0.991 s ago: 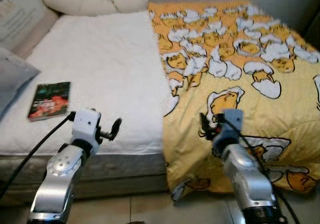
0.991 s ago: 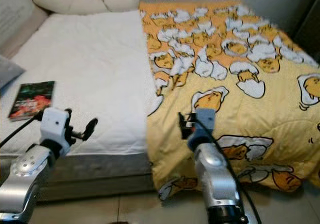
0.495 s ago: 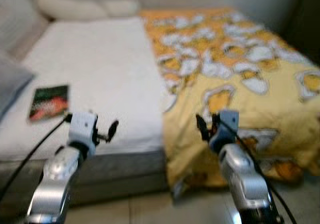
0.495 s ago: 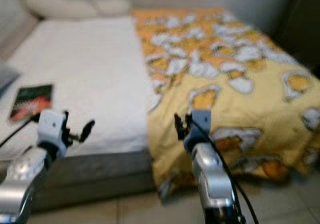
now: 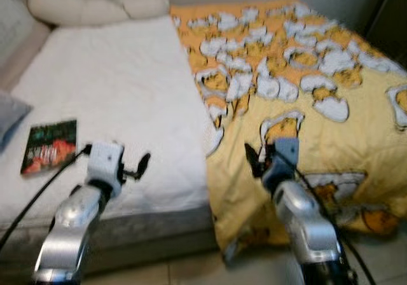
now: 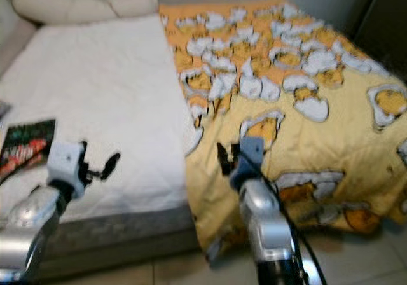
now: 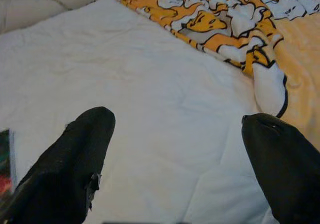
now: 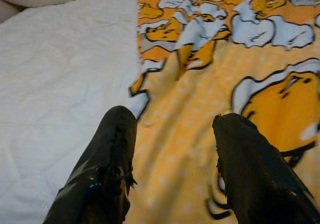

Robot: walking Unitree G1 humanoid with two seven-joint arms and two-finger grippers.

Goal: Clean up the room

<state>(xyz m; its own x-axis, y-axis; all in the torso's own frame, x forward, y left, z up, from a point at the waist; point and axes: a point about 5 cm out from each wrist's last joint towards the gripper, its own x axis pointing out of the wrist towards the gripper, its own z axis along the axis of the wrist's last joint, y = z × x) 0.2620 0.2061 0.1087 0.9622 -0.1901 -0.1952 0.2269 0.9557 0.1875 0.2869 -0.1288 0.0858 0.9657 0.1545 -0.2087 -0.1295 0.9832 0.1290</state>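
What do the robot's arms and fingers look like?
Both arms are shiny silver metal tubes with rounded joints. The left gripper sits on a white boxy wrist, the right gripper on a blue-grey one. Each has two long black fingers with rounded tips. Black cables trail along both arms.

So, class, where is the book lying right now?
The book lies flat on the white mattress near its front-left edge, left of the left gripper.
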